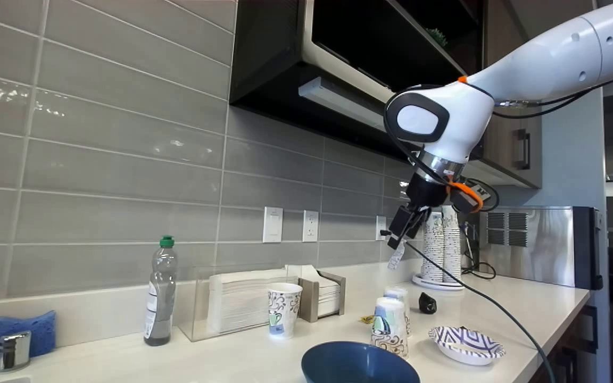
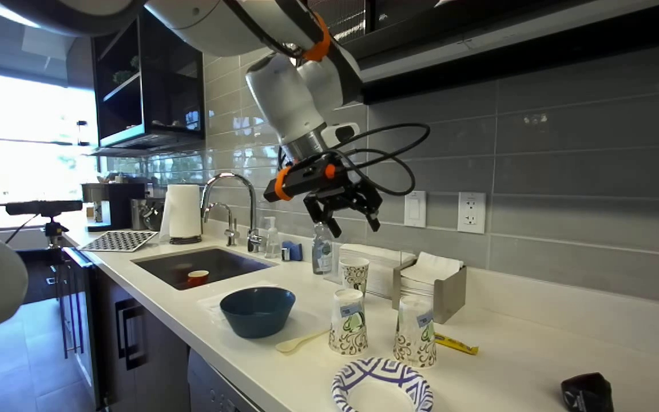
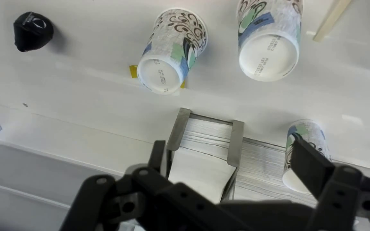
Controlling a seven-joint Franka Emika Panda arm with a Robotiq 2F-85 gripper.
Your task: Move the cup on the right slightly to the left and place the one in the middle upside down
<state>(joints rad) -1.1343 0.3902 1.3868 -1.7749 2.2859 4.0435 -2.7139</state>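
Three patterned paper cups stand on the white counter. One cup is upright beside the napkins, in both exterior views [image 1: 284, 314] [image 2: 354, 276] and the wrist view [image 3: 307, 138]. A second cup [image 2: 348, 326] is upside down near a wooden spoon; it also shows in the wrist view [image 3: 270, 19]. A third cup [image 2: 415, 337] is upside down by a yellow packet; it also shows in the wrist view [image 3: 180, 35]. My gripper [image 2: 354, 226] is open and empty, above and apart from the cups; in the wrist view its fingers [image 3: 230, 152] are spread wide.
A dark blue bowl [image 2: 258, 320] and a patterned paper plate [image 2: 344, 389] are near the cups. A metal napkin holder [image 2: 452, 294] and soap bottle [image 1: 160, 298] stand along the wall. A cable [image 1: 490, 300] crosses the counter. Dark cabinets [image 1: 274, 69] hang above.
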